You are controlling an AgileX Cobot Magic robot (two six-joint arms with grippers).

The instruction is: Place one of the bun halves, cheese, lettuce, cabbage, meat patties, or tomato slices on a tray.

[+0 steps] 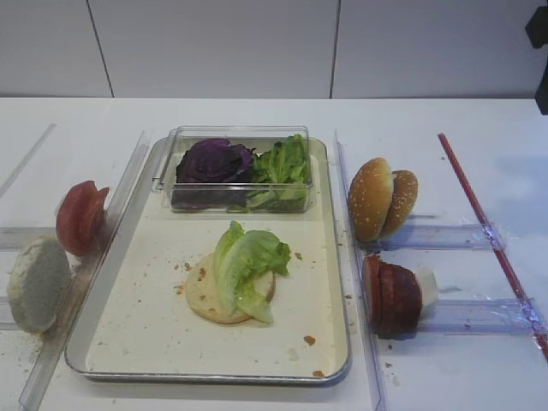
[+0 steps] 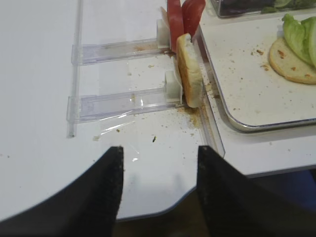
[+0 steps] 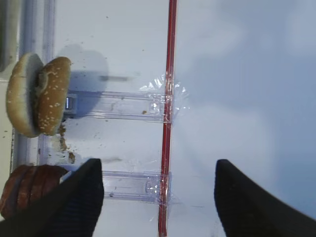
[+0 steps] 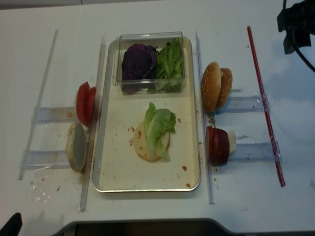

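Tray [image 1: 330, 257] sits mid-table [image 1: 462, 377], long axis 6-to-12, so both arms can reach it. On it, toward the near half: one pale flat bun disc [image 1: 205, 300] lying face up, lettuce [image 1: 248, 265] draped over its 3 o'clock side and spilling past the rim of the disc. Reads as a stack under way: base down, first leaf on.

At 9 o'clock of the tray, pale bun half [image 1: 36, 282] and tomato slices [image 1: 81, 218] stand on edge in clear plastic feeder rails [image 2: 123, 101], each backed by a pusher, presumably so the edges present for a side pinch. Same at 3 o'clock: meat patties [image 1: 392, 295] with the cheese [image 1: 426, 287] tucked behind them, then the sesame bun halves [image 1: 381, 197] further toward 12 o'clock.

Far end of the tray, 12 o'clock: clear plastic box [image 1: 240, 167] holding cabbage [image 1: 214, 161] and spare green leaves [image 1: 287, 163].

Left gripper [image 2: 158, 190]: jaws spread, nothing between, hovering near the table's front edge at 6 o'clock of the left rails. Right gripper [image 3: 158, 197]: jaws spread, empty, over bare table beside a red strip [image 3: 170, 74], outboard of the right rails.

Hard to tell: patty count, cheese mostly hidden behind patties, box contents blurred by plastic. In the overhead views the right arm is only a dark shape at the far right corner, and the left gripper is barely visible.
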